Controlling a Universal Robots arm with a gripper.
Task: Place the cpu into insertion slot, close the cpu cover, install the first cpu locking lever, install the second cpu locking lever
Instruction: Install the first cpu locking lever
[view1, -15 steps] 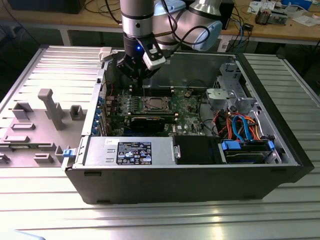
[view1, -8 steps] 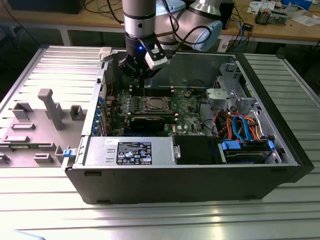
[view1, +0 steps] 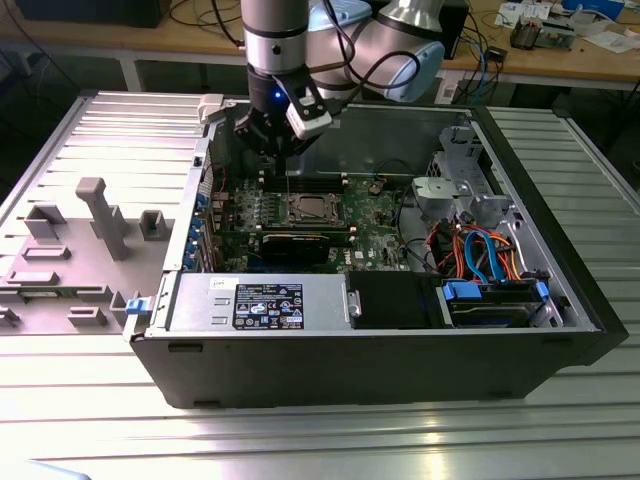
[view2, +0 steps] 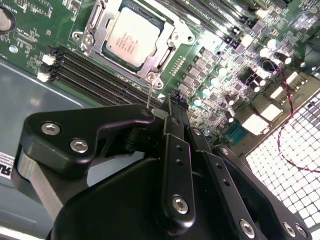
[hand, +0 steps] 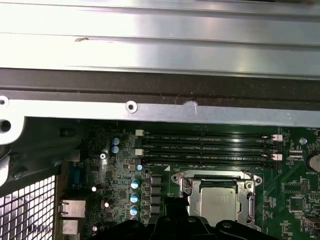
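The cpu (view2: 131, 34) lies flat in the insertion slot (view1: 305, 208) on the green board, also seen as the cpu (hand: 219, 202) in the first wrist view. The silvery cpu cover (view2: 166, 52) frames it, lying down over its edges. A thin locking lever (view2: 150, 92) rises upright from the socket's corner and ends behind my gripper's linkage. My gripper (view2: 174, 102) hovers just above that corner, fingers drawn together. They do not pinch the lever. From outside, the gripper (view1: 272, 140) hangs over the socket's far edge.
Long memory slots (hand: 207, 147) run beside the socket. A black expansion card (view1: 295, 245) and a power supply (view1: 260, 300) sit nearer the case front. A drive cage with coloured cables (view1: 480, 250) lies at the exterior view's right; grey fixtures (view1: 100, 215) stand at its left.
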